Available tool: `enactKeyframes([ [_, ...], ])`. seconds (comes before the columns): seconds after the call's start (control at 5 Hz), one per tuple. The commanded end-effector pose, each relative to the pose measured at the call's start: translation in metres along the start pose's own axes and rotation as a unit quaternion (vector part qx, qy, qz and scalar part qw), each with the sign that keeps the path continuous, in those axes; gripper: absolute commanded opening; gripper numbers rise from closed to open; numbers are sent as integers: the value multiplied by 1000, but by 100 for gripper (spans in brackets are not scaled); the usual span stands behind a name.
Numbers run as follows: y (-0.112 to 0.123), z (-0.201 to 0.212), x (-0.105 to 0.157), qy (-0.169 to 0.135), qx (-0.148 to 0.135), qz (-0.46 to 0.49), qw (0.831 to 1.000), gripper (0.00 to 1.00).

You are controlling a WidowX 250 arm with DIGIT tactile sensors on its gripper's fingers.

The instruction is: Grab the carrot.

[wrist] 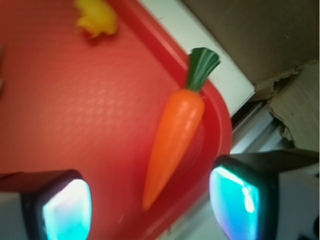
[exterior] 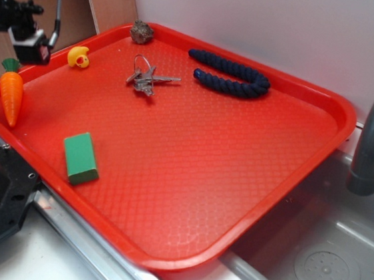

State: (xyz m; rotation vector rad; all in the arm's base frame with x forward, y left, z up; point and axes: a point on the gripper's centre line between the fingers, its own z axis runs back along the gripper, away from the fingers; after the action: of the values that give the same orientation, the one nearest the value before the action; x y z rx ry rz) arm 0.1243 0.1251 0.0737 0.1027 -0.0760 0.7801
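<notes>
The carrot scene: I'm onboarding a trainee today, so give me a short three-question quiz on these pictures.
1. True or false: the carrot lies along the rim of the red tray.
2. Which thing lies nearest the carrot's leafy top? A) yellow duck B) blue rope C) keys
3. Fill in: the gripper is ____, one finger on each side of the carrot's tip in the wrist view.

Key: 1 true; 2 A; 3 open
</notes>
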Motion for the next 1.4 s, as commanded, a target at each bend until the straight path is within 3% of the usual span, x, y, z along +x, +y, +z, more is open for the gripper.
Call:
enactKeyframes([
  [0.0, 35, -39, -15, -4, 8, -15, 1000, 100],
  [0.6, -4, -56, -11, 22, 15, -99, 995, 100],
  [1.2, -24, -64, 4, 26, 17, -173, 984, 100],
])
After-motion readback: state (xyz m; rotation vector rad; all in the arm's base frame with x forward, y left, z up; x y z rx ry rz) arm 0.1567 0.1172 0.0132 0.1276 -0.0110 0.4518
